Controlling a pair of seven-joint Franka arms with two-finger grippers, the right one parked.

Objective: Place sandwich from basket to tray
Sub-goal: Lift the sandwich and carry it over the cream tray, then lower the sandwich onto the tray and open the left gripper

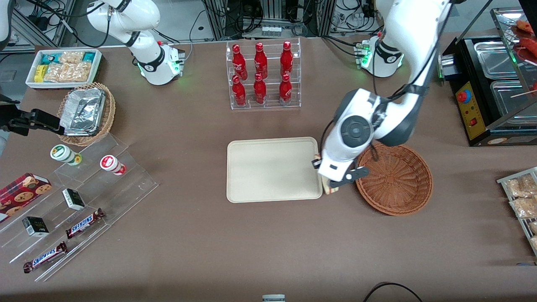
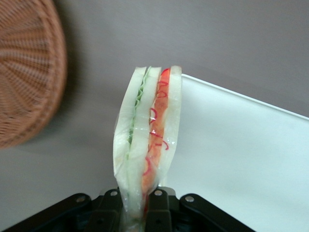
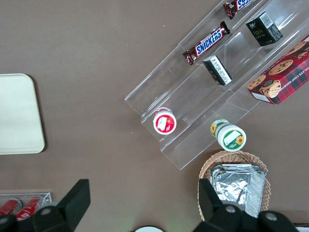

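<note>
Transit explains the layout: at nine o'clock lies the flat cream-beige rectangular plastic tray (image 1: 272,169), bare; at three o'clock the round reddish-brown woven wicker basket (image 1: 394,179), emptied. Between them the left arm's gripper (image 1: 331,184) hangs over the tray's edge, fingers (image 2: 157,212) clamped on the clear-wrapped triangular sandwich (image 2: 147,147). The front view hides this grip; the wrist view shows it, cut edge outward.

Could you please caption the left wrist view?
Gripper shut on sandwich, carried between basket and tray.
</note>
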